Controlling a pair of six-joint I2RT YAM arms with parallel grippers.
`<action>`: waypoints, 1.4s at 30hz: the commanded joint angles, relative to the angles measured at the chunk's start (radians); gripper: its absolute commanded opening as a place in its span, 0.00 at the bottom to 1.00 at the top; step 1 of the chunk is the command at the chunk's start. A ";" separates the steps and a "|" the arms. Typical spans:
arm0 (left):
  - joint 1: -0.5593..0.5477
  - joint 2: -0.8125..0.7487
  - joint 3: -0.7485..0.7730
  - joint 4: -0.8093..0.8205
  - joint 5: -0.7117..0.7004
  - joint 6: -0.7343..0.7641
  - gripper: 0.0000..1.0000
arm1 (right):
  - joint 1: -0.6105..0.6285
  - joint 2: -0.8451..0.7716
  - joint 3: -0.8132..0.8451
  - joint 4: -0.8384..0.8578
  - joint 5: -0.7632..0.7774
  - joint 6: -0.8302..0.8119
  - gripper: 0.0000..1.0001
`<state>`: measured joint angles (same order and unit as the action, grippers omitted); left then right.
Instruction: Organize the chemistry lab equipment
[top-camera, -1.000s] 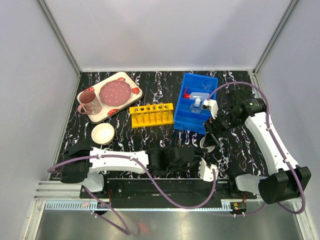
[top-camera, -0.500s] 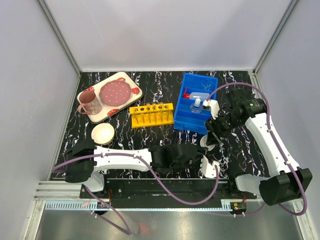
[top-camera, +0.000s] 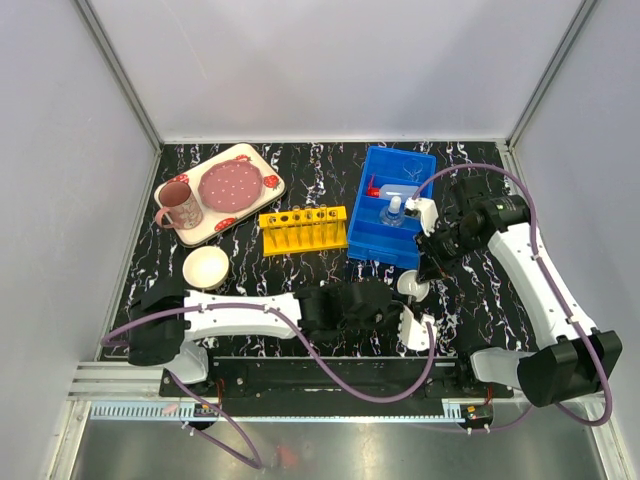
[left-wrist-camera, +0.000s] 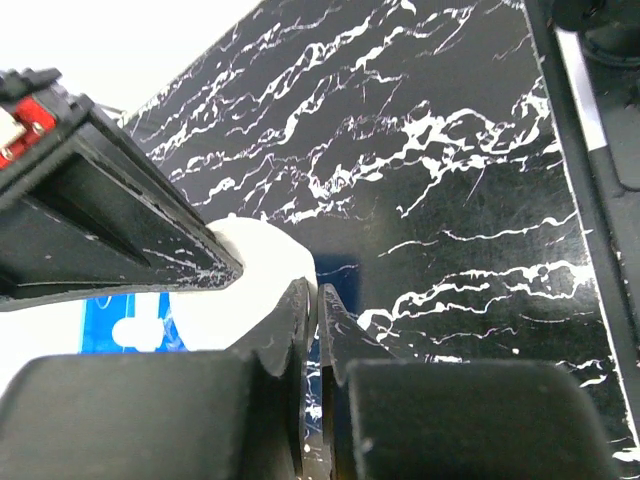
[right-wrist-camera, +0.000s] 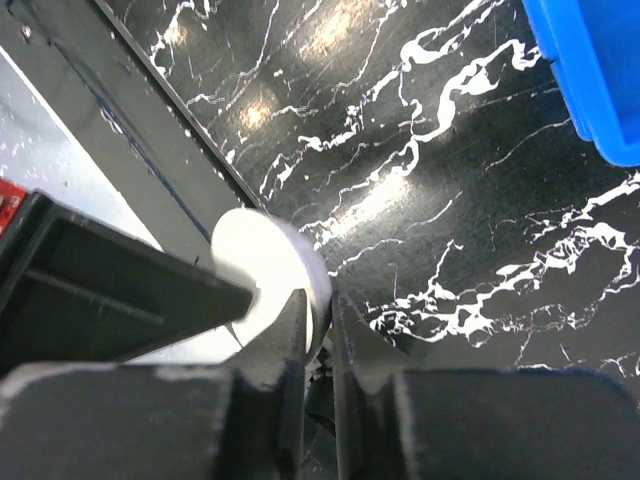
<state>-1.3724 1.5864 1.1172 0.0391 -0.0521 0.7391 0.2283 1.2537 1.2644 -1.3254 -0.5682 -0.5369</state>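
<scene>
top view: right gripper (top-camera: 425, 270) pinches the white dish (top-camera: 410, 285) just near of the blue bin (top-camera: 398, 165), mid-right of the table; left gripper (top-camera: 418, 332) is shut on the dish rim just near of it, w/ the yellow rack (top-camera: 303, 230) left of the bin. left wrist: left gripper (left-wrist-camera: 312, 300) jaws pressed together on the white dish (left-wrist-camera: 250, 285) rim. right wrist: right gripper (right-wrist-camera: 318, 300) jaws narrow, clamped on the white dish (right-wrist-camera: 255, 260) rim over the black marbled table (right-wrist-camera: 420, 150).

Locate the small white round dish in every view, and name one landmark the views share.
Top external: small white round dish held above the black tabletop, just nearer than the blue bin.
Left wrist: dish low, left of centre, partly hidden.
Right wrist: dish left of centre.
Shared landmark: the blue bin, a sliver low at the left in the left wrist view, top right corner in the right wrist view.
</scene>
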 joint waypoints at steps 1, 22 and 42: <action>0.007 -0.065 0.003 0.044 0.029 -0.012 0.00 | 0.011 -0.010 0.016 0.014 -0.016 0.044 0.08; 0.452 -0.562 -0.161 -0.189 0.268 -0.724 0.99 | -0.007 0.082 0.168 0.316 0.171 -0.021 0.00; 0.572 -0.773 -0.264 -0.442 0.172 -0.736 0.99 | -0.007 0.495 0.056 0.721 0.300 0.103 0.04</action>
<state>-0.8104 0.8574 0.8612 -0.3805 0.1429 0.0166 0.2218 1.7508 1.3418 -0.7254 -0.2878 -0.4919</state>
